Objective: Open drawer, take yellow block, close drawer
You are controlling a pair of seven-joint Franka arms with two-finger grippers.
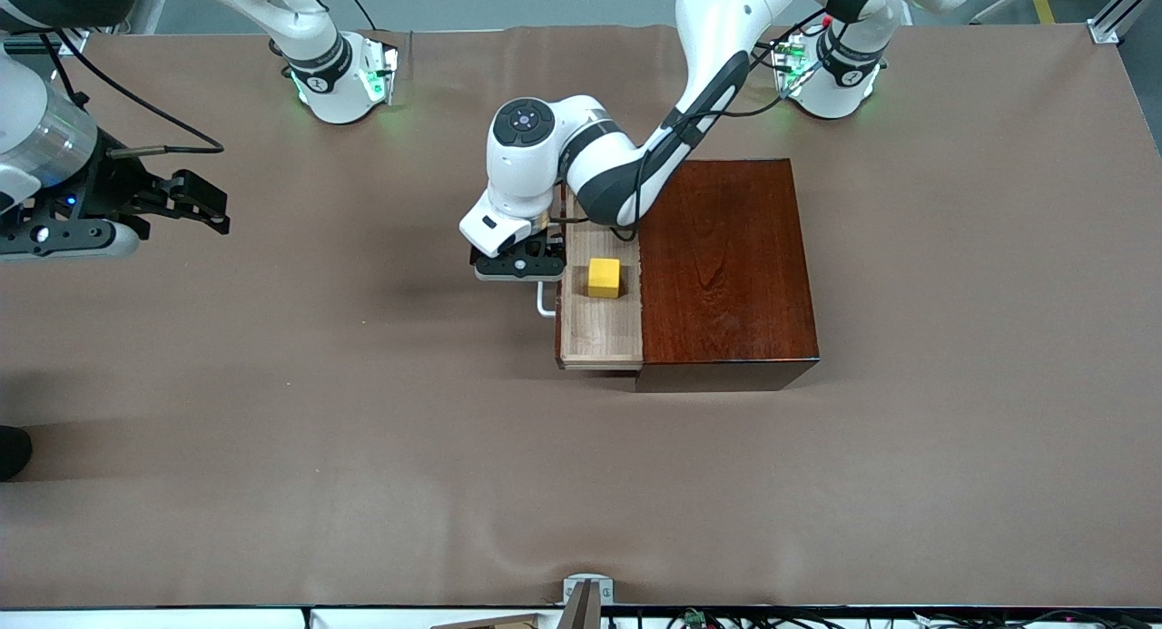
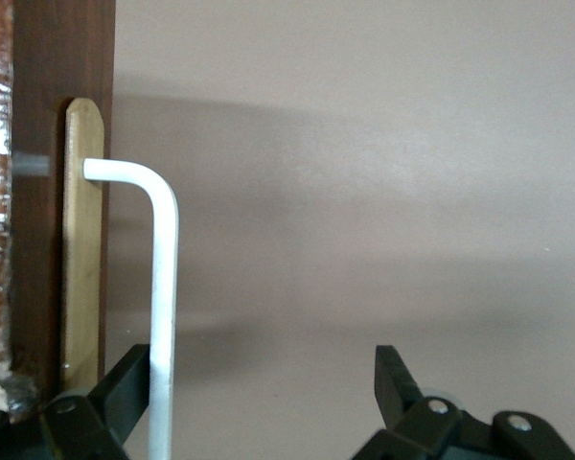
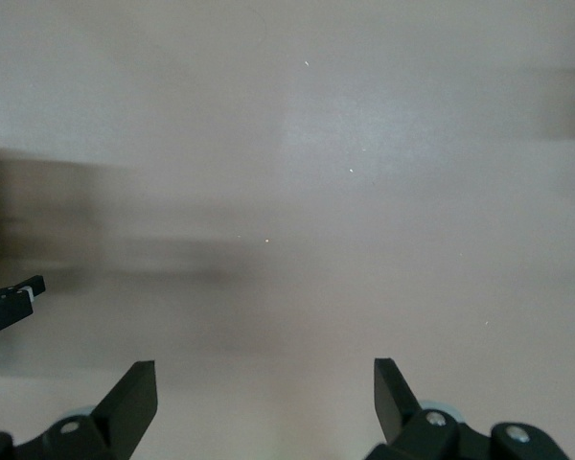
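Brown table cloth (image 1: 363, 447); drawer (image 1: 599, 325) pulled partway out, yellow block (image 1: 604, 278) inside. Left gripper (image 1: 519, 266) at white handle (image 2: 161, 287), fingers apart. Right gripper (image 1: 195, 200) waits over bare cloth, fingers spread. Next, prob: pull drawer further out.

The block (image 1: 604, 278) is bright plain yellow, at the frame's centre. The drawer (image 1: 599, 325) under it is pale wood with faint grain; its front is dark reddish brown, its handle (image 1: 544, 299) white. The box (image 1: 726, 266) is glossy mahogany with dark grain streaks. The table (image 1: 272, 429) is dull brown. Both arms are white with black joints.
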